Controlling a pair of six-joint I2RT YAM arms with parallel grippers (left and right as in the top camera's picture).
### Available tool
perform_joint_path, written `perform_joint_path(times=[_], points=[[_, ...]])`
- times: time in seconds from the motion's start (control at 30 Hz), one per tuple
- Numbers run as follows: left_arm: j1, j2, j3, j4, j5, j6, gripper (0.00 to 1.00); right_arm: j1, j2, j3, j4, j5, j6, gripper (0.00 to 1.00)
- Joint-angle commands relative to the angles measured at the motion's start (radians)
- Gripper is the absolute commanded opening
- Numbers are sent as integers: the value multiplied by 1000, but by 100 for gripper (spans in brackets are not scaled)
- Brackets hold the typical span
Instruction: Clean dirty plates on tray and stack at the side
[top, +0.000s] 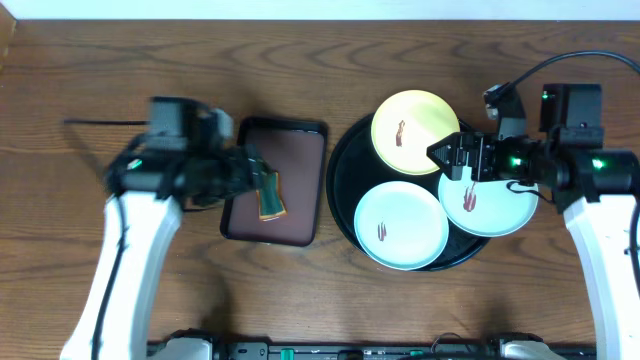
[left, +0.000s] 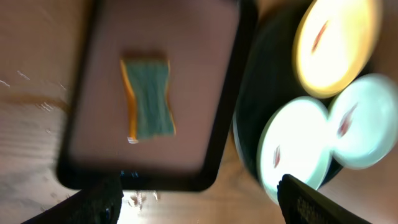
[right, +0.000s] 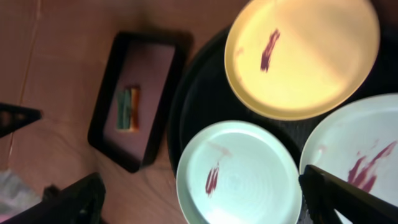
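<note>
Left fingers: spread wide, empty, hung over green-and-yellow sponge in rectangular dark-brown tray.
Right fingers: parted wide, gripped nothing.
Pale yellow round plate: beside right fingers, smeared red-brown.
First pale mint-white round plate: partly beneath right fingers, smeared.
Second pale mint-white round plate: between both fingers, smeared.
Large round black tray: on wooden bench, carried all three plates.

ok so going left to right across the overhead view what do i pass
rectangular dark-brown tray holding a sponge → round black tray → near mint plate → right mint plate; yellow plate left out, it overlaps
</note>
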Motion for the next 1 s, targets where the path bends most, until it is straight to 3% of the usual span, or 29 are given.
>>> perform_joint_path(times=[0.0,0.1,0.17,0.23,0.3,0.33,0.4,0.43,0.5,0.67,0.7,0.77,0.83,0.97], points=[[-127,157,12,-22,-142,13,75,11,34,17,-20,-30,-4,97],[-201,300,12,-34,-385,-193,55,11,38,17,-33,-30,10,94],[-197,399,12,2,-405,-265,52,11,37,17,-56,-27,10,93],[-196,454,12,49,-389,-253,50,11,37,17,-73,-10,9,93],[-201,516,12,121,-257,-153,47,11,37,17,-72,0,10,91],[-205,559,12,145,-184,-116,44,11,37,17,-71,-1,10,89],[-208,603,11,140,-185,-116,36,11,37,17,-72,-1,10,85],[-208,626,10,136,-193,-113,31,11,37,17,-73,0,15,84],[-206,659,10,124,-224,-113,8,11,37,17,-73,-1,18,83],[-182,573,56,51,-225,-101,8,11,37,17,-77,-1,18,83],[-179,539,64,45,-225,-101,27,11,37,17,-77,-1,18,83],[-177,485,65,55,-229,-82,44,11,37,17,-76,0,18,83],[-178,442,65,77,-256,-50,51,11,37,17,-75,0,18,83],[-178,442,57,116,-372,-50,52,11,37,17,-71,0,18,83]])
